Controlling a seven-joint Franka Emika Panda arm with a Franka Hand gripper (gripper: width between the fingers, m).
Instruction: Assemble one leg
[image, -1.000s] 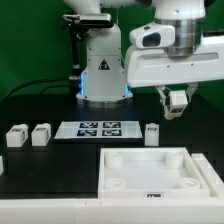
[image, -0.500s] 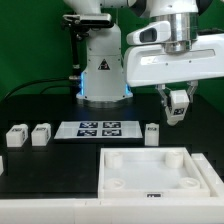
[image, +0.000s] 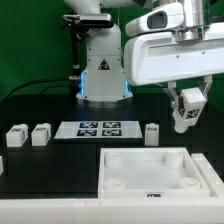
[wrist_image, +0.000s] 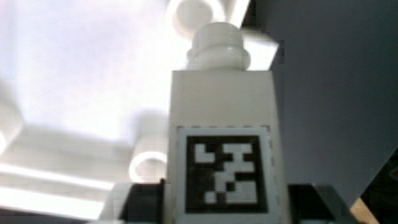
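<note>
My gripper (image: 187, 116) hangs in the air at the exterior view's right, above the far right corner of the large white tray-like piece (image: 150, 172). It is shut on a white leg (image: 186, 111). In the wrist view that leg (wrist_image: 224, 115) fills the middle, its black-and-white tag facing the camera and a round peg at its far end; dark fingers (wrist_image: 143, 198) press both its sides. Three more legs stand on the table: two (image: 17, 136) (image: 41, 134) at the exterior view's left and one (image: 152, 133) beside the marker board (image: 95, 129).
The arm's base (image: 102, 70) stands behind the marker board. The tray-like piece lies at the table's front edge, with round sockets in its corners.
The gripper with the leg in it has moved toward the exterior view's right and a little lower. The legs on the table and the tray-like piece have not moved.
</note>
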